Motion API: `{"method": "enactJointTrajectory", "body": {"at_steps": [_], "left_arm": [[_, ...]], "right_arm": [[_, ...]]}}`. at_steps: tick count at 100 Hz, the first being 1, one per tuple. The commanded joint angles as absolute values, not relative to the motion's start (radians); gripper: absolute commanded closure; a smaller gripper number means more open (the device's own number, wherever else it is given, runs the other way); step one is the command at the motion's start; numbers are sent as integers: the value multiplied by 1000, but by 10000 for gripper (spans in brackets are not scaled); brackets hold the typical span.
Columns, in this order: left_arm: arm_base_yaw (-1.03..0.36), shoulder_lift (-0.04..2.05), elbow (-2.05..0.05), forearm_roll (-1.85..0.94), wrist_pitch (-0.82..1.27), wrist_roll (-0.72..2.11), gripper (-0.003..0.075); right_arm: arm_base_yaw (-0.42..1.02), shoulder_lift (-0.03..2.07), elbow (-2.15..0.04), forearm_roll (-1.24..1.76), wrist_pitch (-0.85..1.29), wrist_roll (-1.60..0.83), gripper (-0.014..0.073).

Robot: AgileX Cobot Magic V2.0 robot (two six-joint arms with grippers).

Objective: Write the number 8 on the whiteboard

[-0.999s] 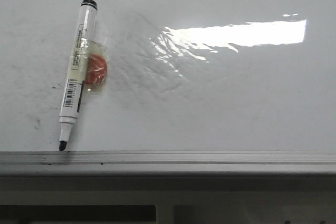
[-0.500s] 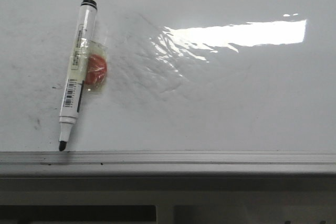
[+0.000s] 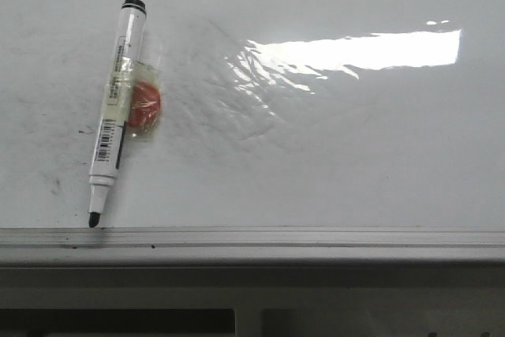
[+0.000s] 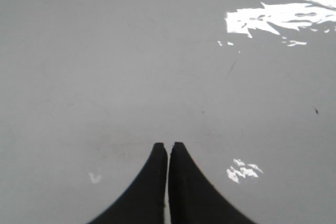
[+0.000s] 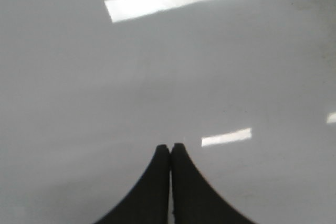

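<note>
Marker (image 3: 116, 108) flat on whiteboard (image 3: 355, 155), left part of front view, long axis near upright, bare black tip just above grey frame edge (image 3: 316, 236). Red disc (image 3: 144, 106) taped beside barrel. No 8 drawn yet. Left end effector (image 4: 168, 148) pinched empty; right end effector (image 5: 170, 148) likewise. Likely nearer the left arm, though bearing not shown.

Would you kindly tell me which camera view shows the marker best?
The front view: the marker lies whole on the whiteboard, uncapped tip toward the frame edge, an orange disc taped beside it. Both wrist views show only bare board beyond each shut gripper, no marker.
</note>
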State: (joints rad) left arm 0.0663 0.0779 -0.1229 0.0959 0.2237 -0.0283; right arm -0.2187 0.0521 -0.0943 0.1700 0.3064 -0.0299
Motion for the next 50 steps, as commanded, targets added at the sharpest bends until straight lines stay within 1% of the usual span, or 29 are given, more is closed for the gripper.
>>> {"method": "enactJointTrajectory", "body": {"at_steps": [1, 13, 24, 29, 36, 41, 43, 48, 50], "left_arm": [[58, 154, -211, 87, 171, -24, 741], [58, 204, -243, 87, 140, -24, 741], [58, 226, -243, 87, 94, -24, 738], [58, 240, -243, 87, 73, -24, 717], [58, 257, -243, 77, 38, -24, 630], [58, 274, -243, 43, 0, -24, 521], [58, 281, -243, 28, -11, -24, 491], [58, 299, -243, 0, -50, -24, 375], [58, 308, -243, 0, -58, -24, 351]], "right_arm": [[-222, 146, -192, 174, 329, -28, 657], [-222, 220, -235, 174, 368, -28, 657], [-220, 237, -238, 174, 300, -28, 657], [-220, 235, -238, 174, 263, -28, 657], [-220, 235, -238, 174, 234, -28, 657], [-220, 235, -238, 174, 230, -28, 657], [-220, 235, -238, 174, 230, -28, 657], [-220, 235, -238, 174, 230, -28, 657], [-220, 235, -238, 174, 230, -28, 657]]}}
